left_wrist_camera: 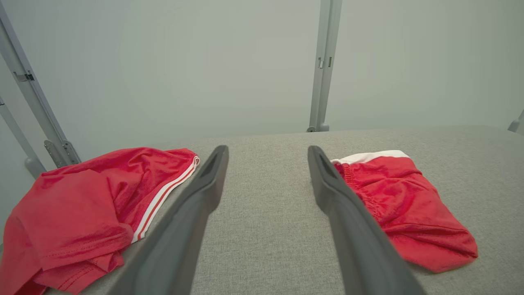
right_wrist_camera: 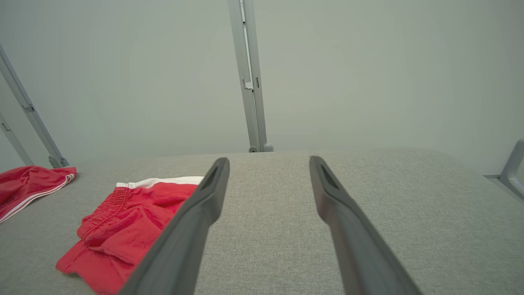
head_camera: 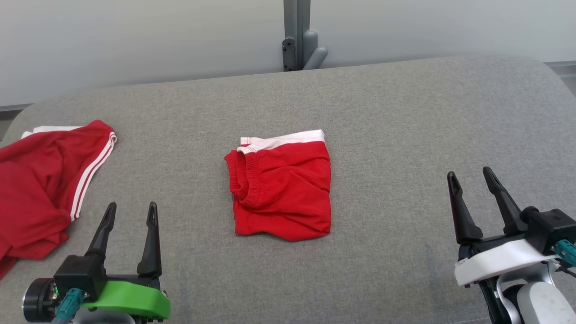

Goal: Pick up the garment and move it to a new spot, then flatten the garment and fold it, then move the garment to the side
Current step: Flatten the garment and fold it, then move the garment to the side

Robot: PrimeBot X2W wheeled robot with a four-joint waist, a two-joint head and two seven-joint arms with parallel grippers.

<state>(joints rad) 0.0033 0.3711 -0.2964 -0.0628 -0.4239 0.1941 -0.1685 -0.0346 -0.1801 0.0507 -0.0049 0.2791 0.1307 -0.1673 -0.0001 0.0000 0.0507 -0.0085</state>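
Shorts (head_camera: 281, 189), red fabric, folded, lie centre frame on grey cloth counter (head_camera: 405, 135); left pincer (head_camera: 132, 206) and right pincer (head_camera: 469, 172) both wide.

Grey fabric-covered surface (head_camera: 405, 135) with rounded far corners. At its middle, lying flat, folded red shorts (head_camera: 281, 189), white band along the far edge. Well apart, at its left edge, crumpled red garment (head_camera: 40, 189) with white stripes.

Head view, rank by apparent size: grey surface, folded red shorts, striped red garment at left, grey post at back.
1. grey surface, by far the largest.
2. striped red garment and folded red shorts: about alike. The striped one is cut off by the frame edge, so I won't rank the two.
3. grey post, the smallest.
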